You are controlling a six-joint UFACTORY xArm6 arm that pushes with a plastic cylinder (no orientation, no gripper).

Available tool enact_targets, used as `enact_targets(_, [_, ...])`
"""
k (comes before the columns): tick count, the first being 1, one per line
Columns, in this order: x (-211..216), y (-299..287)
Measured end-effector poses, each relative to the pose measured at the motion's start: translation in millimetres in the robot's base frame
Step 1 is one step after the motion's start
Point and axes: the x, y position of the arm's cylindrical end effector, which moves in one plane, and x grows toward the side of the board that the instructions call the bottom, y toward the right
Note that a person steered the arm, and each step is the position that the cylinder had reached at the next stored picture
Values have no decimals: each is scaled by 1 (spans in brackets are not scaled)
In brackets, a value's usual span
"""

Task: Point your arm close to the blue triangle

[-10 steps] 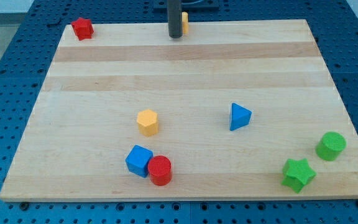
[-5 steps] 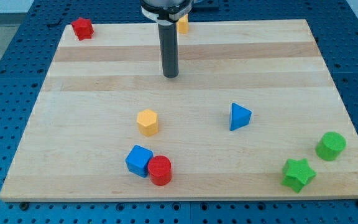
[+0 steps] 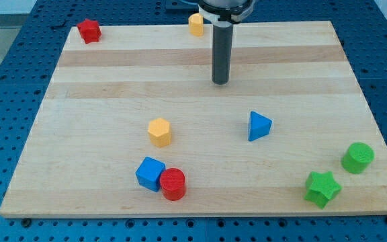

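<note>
The blue triangle (image 3: 259,126) lies on the wooden board (image 3: 113,87), right of centre. My tip (image 3: 220,81) is the lower end of a dark rod that comes down from the view's top. It stands above and to the left of the blue triangle, with a clear gap of bare board between them. It touches no block.
A yellow hexagon block (image 3: 159,132) sits left of centre. A blue cube (image 3: 150,173) and a red cylinder (image 3: 173,183) touch near the bottom. A green star (image 3: 322,188) and green cylinder (image 3: 357,158) sit bottom right. A red block (image 3: 89,30) and a yellow block (image 3: 195,24) lie at the top edge.
My tip has moved from the board's top edge down and to the right, towards the blue triangle. No block has moved.
</note>
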Motion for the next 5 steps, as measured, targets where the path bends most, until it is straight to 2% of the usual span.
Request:
enact_targets(1, [0, 33])
enact_targets(3, [0, 231])
enact_targets(4, [0, 308])
enact_targets(5, [9, 311])
